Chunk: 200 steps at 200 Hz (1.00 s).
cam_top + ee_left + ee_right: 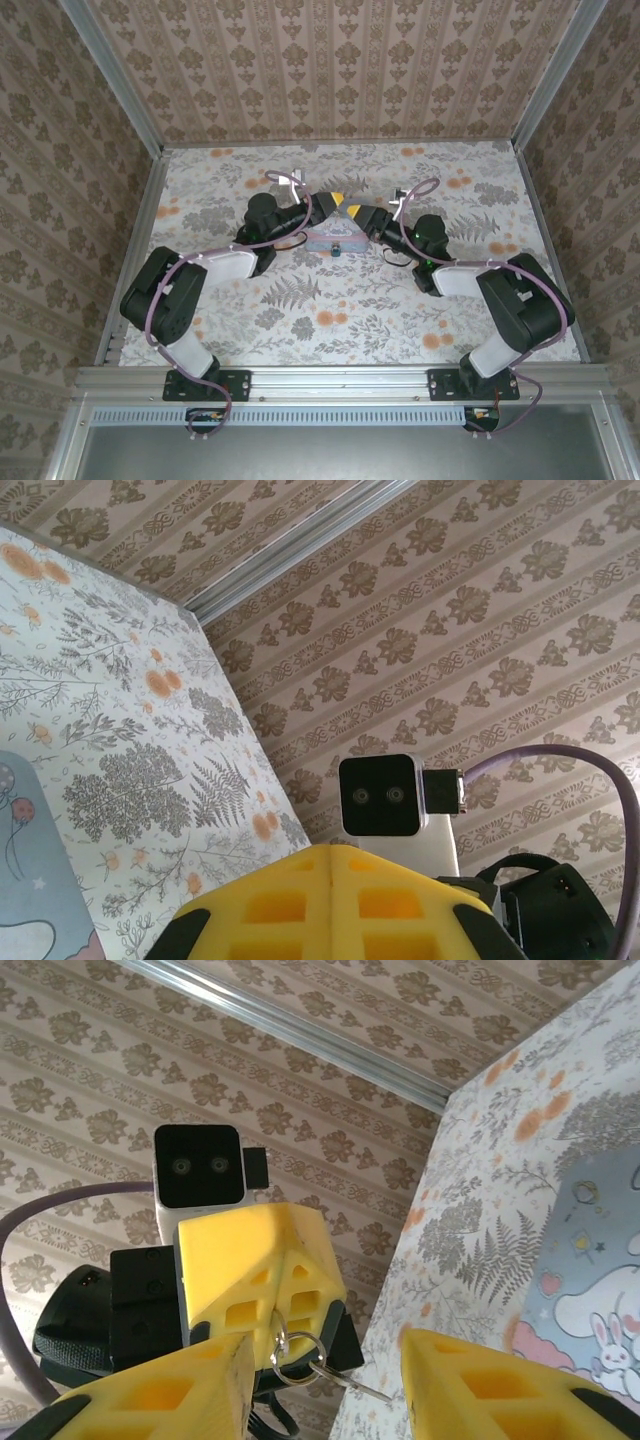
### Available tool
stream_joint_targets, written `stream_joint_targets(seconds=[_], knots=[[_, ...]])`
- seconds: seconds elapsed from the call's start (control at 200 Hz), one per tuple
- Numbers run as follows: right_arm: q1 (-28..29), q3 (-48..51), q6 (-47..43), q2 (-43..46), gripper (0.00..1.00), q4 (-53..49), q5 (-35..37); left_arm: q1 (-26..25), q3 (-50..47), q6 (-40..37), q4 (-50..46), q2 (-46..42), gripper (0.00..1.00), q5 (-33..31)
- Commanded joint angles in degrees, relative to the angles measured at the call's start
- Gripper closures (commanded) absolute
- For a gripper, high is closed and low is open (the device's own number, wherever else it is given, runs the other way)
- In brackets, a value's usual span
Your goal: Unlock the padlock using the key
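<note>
Grippers meet above the middle of the floral tabletop [300, 310], a little toward its far edge. A pastel cartoon tin [335, 236] lies there with the small dark teal padlock [338, 250] at its near side; from overhead we cannot tell whether lock and tin touch. Seen from the right wrist camera, the left gripper [274, 1305] has its yellow fingers pressed together on a key ring [292, 1345]. The key [350, 1383] hangs free from that ring, a thin metal sliver angled down and away. The right gripper [325, 1355] faces it with fingers spread, gripping nothing, and the ring shows in the gap between them. We judge a handover or re-grip of the key to be the step in hand, with the lock not yet touched. The risk lies in that loose hang. A key swinging on its ring could twist as the right fingers close, be caught crooked, or slip from the left pinch and drop onto the tin. The two arms' fingertips stand near each other, so a small misjudgement could bump them together. The padlock, resting unheld, could slide when a key pushes at it.
</note>
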<state>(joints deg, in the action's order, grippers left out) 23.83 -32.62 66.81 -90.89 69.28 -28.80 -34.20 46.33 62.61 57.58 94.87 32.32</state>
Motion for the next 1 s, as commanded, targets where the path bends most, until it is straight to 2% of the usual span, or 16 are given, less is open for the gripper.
stream_joint_targets(seconds=[0.0,0.715,0.995], knots=[[1.1,-1.9,1.0,-1.2,0.57,4.8,-0.2,-0.6,0.1,0.9,3.9,0.8,1.00,-0.7],[3.5,-4.3,1.7,-2.9,0.64,5.4,1.6,-2.2,-1.9,5.8,9.7,3.2,1.00,-5.6],[3.5,-4.7,2.1,-4.4,0.79,5.5,2.4,-2.8,-2.7,8.5,13.1,4.5,1.00,-6.9]])
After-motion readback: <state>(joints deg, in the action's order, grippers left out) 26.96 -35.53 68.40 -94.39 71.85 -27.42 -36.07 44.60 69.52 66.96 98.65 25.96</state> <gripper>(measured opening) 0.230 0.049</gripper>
